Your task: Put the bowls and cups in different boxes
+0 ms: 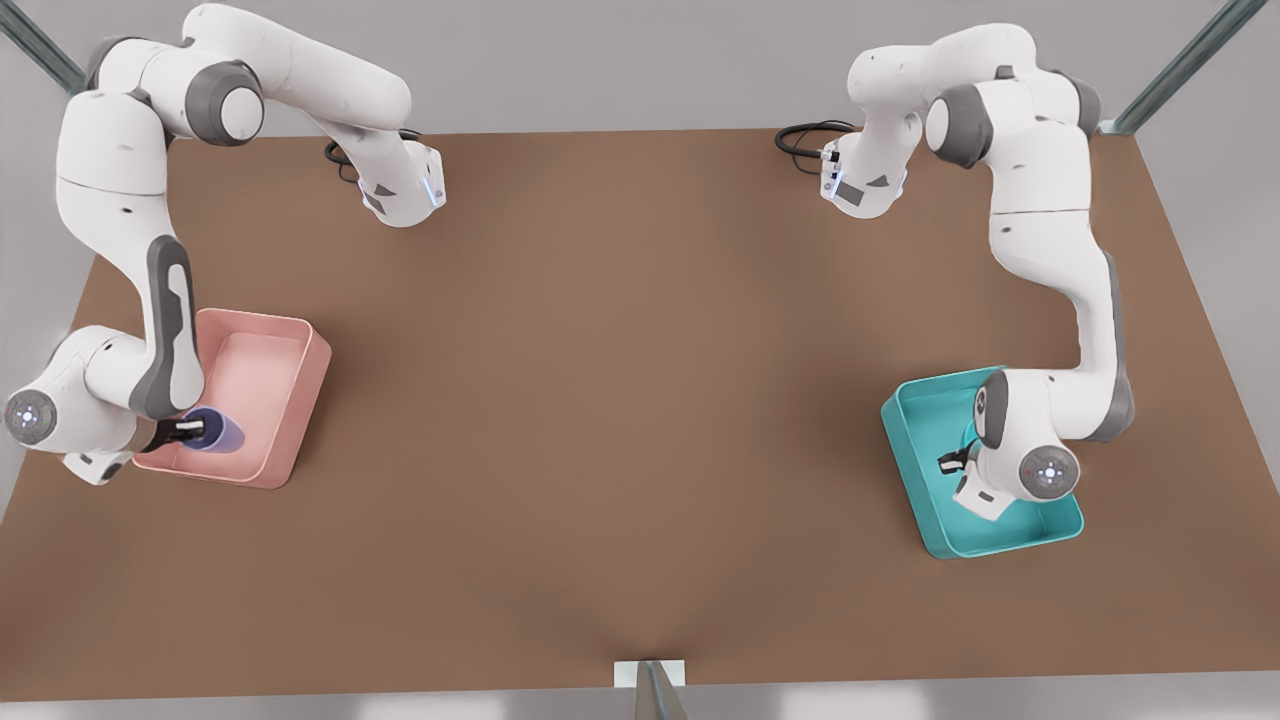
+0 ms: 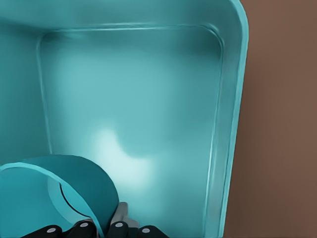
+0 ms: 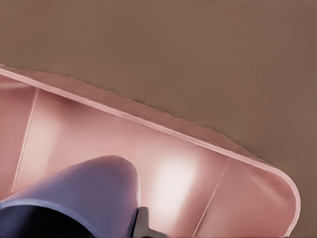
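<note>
Both of our arms are at the release step. Our right hand (image 1: 188, 431) is closed on the rim of the cup (image 1: 215, 431), which it holds tipped on its side over the pink box (image 1: 300, 400), at about 8 o'clock on the desk (image 1: 620, 400) in the front view. In the right wrist view the cup (image 3: 84, 191) hangs above the pink box's (image 3: 198, 144) floor, close to one long wall.

Our left hand (image 1: 955, 460) sits inside the teal box (image 1: 1000, 545), at about 4 o'clock on the desk. In the left wrist view its fingers (image 2: 116, 225) pinch the rim of the bowl (image 2: 74, 186), tilted on edge over the teal box's (image 2: 233, 124) floor.

So each item is over its own box, not yet let go. We judge that the next move calls for lowering a little and levelling each piece, then spreading the fingers, so that neither rolls or bounces against a wall.

We can read no brand, label or writing anywhere.
</note>
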Motion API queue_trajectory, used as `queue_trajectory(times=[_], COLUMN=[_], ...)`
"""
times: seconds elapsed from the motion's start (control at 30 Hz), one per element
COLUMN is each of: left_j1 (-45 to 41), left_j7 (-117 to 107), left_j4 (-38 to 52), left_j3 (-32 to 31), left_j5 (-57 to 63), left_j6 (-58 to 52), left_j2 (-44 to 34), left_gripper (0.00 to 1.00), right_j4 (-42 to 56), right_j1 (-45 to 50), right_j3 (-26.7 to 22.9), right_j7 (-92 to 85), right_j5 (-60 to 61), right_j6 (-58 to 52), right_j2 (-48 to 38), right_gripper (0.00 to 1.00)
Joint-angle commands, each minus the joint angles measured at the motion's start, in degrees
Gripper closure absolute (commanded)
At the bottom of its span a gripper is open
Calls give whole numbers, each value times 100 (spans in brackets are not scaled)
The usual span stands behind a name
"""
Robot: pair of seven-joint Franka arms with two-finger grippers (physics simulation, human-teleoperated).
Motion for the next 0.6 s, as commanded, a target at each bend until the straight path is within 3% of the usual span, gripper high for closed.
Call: queue_trajectory(times=[0.0,0.07,0.1,0.13,0.17,0.2,0.23,0.43,0.5,0.57], left_j1=[5,14,14,14,14,22,22,-303,-479,-461], left_j7=[926,926,926,926,969,1066,1066,1049,1040,1040], left_j4=[-182,-182,-182,-174,-165,-147,-147,336,757,828], left_j3=[1,1,10,1,1,10,1,-34,-69,-78], left_j5=[-17,-17,-9,-8,0,0,-17,-694,-685,-703], left_j6=[608,670,661,661,661,600,530,-1675,-2695,-3020], left_j2=[66,154,154,154,145,101,-48,-2262,-2369,-2395], left_gripper=[79,79,75,40,15,3,0,0,0,0], right_j4=[-3,-3,-3,-29,-47,-47,-47,-47,-29,225], right_j1=[-8,-17,-8,-17,-26,-26,-26,-131,-149,-158], right_j3=[5,5,14,14,14,14,14,14,14,40], right_j7=[-1260,-1260,-1260,-1260,-1383,-1409,-1418,-1945,-2191,-2235], right_j5=[22,75,92,206,285,294,294,698,795,1005], right_j6=[860,860,834,790,781,772,719,174,-212,-1081], right_j2=[128,224,233,242,233,225,216,-92,-302,-654], right_gripper=[79,79,74,19,0,0,0,0,0,0])
